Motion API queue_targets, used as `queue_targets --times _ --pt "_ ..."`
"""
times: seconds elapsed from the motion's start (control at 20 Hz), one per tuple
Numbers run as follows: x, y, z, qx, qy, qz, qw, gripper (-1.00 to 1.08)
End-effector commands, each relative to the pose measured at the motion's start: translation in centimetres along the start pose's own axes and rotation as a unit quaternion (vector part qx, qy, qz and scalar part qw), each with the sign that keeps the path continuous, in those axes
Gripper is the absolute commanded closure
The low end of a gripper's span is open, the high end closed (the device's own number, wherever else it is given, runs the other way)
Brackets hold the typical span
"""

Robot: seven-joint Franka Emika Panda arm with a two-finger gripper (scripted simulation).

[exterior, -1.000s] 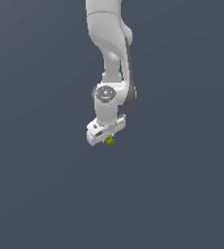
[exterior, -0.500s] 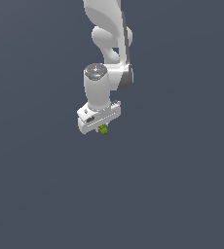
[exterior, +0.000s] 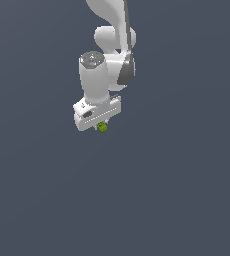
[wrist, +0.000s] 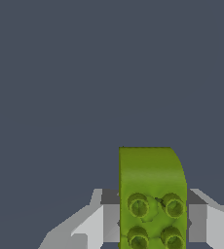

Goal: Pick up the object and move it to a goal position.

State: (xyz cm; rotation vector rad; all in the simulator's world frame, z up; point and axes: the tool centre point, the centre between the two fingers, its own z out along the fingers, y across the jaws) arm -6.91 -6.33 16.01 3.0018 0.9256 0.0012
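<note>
The object (exterior: pixel 102 127) is a tiny lime-green block, peeking out under the white hand in the exterior view. My gripper (exterior: pixel 101 126) is shut on it, and most of the block is hidden by the hand. In the wrist view the object (wrist: pixel 152 194) fills the space between my two grey fingers (wrist: pixel 87 228), with round studs showing on its near face. The gripper (wrist: pixel 153 221) holds it well above the dark floor.
The white arm (exterior: pixel 112 45) reaches down from the top of the exterior view. All around is a plain dark grey-blue floor (exterior: pixel 177 200) with no other objects in sight.
The arm has carried the block up and toward the exterior view's left. The grip on the block has stayed the same.
</note>
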Motion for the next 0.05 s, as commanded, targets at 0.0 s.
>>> queue_targets --times 0.0 --pt "-0.04 0.05 -0.18 0.000 0.000 0.000 1.0000 1.08"
